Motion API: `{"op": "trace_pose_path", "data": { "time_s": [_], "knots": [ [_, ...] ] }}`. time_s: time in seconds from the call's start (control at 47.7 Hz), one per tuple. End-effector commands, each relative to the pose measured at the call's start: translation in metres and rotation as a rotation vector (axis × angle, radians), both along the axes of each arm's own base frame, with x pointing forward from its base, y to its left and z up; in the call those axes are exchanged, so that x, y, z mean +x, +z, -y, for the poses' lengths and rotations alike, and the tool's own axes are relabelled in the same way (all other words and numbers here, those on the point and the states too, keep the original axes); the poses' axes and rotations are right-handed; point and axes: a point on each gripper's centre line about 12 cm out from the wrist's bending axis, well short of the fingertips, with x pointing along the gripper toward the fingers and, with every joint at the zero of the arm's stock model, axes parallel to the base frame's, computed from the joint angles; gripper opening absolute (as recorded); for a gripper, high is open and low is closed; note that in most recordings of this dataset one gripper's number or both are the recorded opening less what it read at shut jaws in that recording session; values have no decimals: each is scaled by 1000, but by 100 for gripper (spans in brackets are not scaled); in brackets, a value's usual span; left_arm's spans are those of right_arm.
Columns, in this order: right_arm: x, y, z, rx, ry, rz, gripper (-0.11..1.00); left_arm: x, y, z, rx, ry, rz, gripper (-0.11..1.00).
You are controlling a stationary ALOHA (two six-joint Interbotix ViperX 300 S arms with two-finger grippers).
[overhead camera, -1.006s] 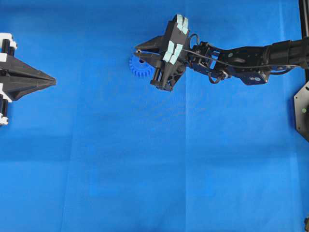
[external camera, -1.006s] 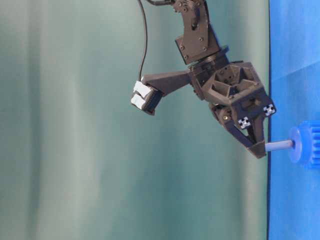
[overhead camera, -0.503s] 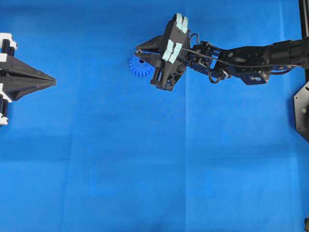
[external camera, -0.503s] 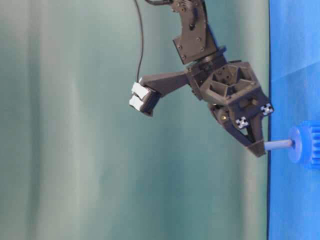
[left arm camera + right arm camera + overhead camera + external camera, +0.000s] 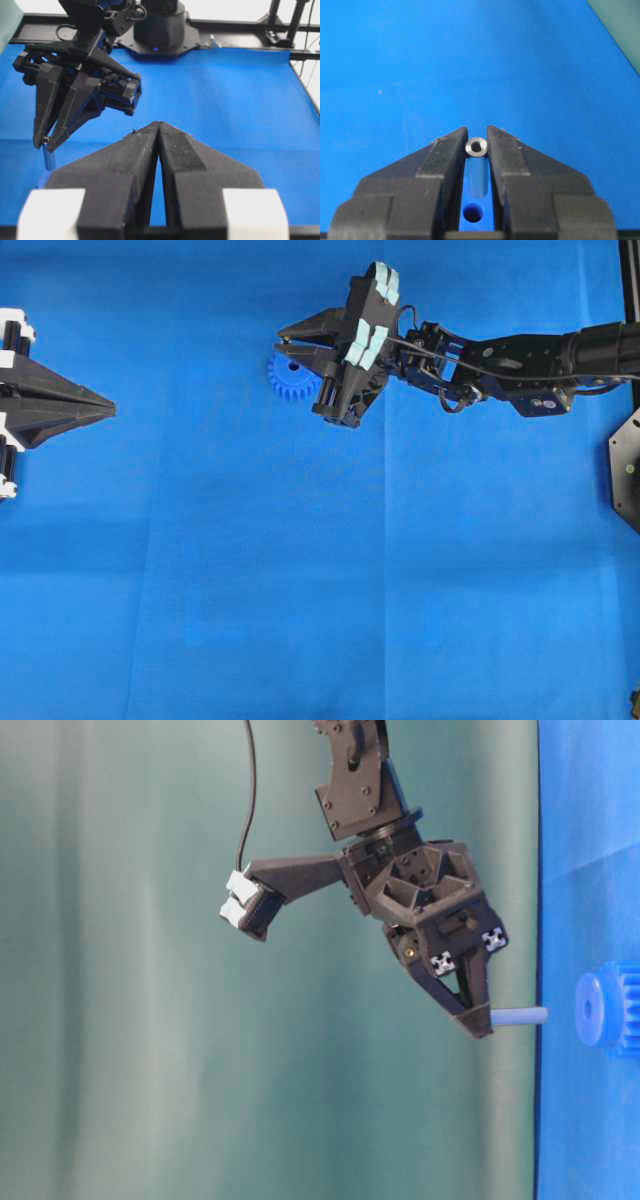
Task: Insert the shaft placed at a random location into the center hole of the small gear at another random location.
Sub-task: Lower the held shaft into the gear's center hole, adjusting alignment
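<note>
My right gripper [image 5: 283, 343] [image 5: 478, 1025] [image 5: 477, 135] is shut on the shaft [image 5: 518, 1016] [image 5: 476, 147], a short silvery pin held by its upper end between the fingertips. The small gear [image 5: 290, 380] [image 5: 603, 1010], bright blue and toothed, lies on the blue cloth directly under the pin, partly hidden by the gripper from overhead. The shaft's free end hangs a short way above the hub, apart from it. The center hole [image 5: 472, 213] shows dark between the fingers, just off the pin's line. My left gripper [image 5: 108, 406] [image 5: 158, 125] rests shut and holds nothing, far left.
Blue cloth [image 5: 300, 590] covers the whole table. A black frame rail [image 5: 630, 280] and a black mount [image 5: 625, 470] stand at the right edge. The right arm's base [image 5: 160, 25] sits at the back, and a green curtain [image 5: 150, 1020] hangs behind.
The right gripper has lifted, still holding the shaft. The shaft's tip, which met the gear's hub before, now stands clear of it. The left arm has not moved.
</note>
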Motion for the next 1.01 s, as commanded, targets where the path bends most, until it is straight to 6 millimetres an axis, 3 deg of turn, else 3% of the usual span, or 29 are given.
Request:
{"op": "trace_pose_path", "data": {
  "time_s": [0.0, 0.356, 0.65, 0.985],
  "knots": [
    [2, 5, 1, -1, -15, 42, 3, 1, 3, 0, -2, 2, 8, 0],
    [1, -29, 2, 45, -45, -1, 3, 1, 3, 0, -3, 2, 8, 0],
    [2, -24, 2, 41, -48, 18, 3, 1, 3, 0, -2, 2, 8, 0],
    [1, 5, -1, 24, -36, 81, 3, 1, 3, 0, -2, 2, 8, 0]
  ]
}}
